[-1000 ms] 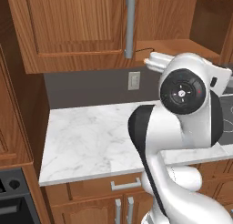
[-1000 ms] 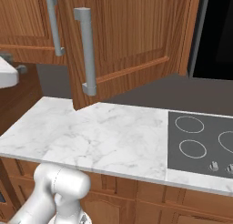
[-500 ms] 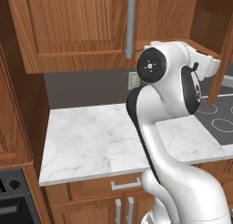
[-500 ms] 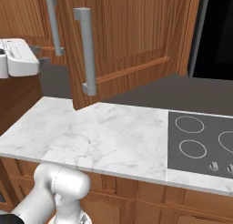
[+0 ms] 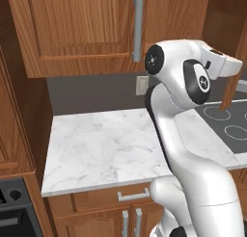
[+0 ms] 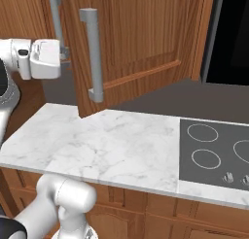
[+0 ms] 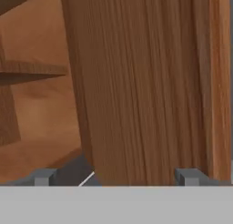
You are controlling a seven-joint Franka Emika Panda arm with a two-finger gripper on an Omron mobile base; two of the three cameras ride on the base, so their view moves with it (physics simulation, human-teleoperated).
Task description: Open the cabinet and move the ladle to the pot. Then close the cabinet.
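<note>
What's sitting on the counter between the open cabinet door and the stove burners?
Nothing. In the right base view the marble countertop lies bare from below the open cabinet door across to the cooktop.

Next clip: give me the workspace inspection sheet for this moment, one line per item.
Surface: white marble counter, bare; black cooktop set in on its right.
Job's things: cabinet, left door shut, right door swung partly open. Ladle and pot: nothing seen.
Clutter: nothing seen.
Grippers: gripper open, fingertips apart, close up against the open door's wood.
Cables: nothing seen.
Surroundings: grey backsplash with wall outlet; wooden drawers below the counter.
</note>
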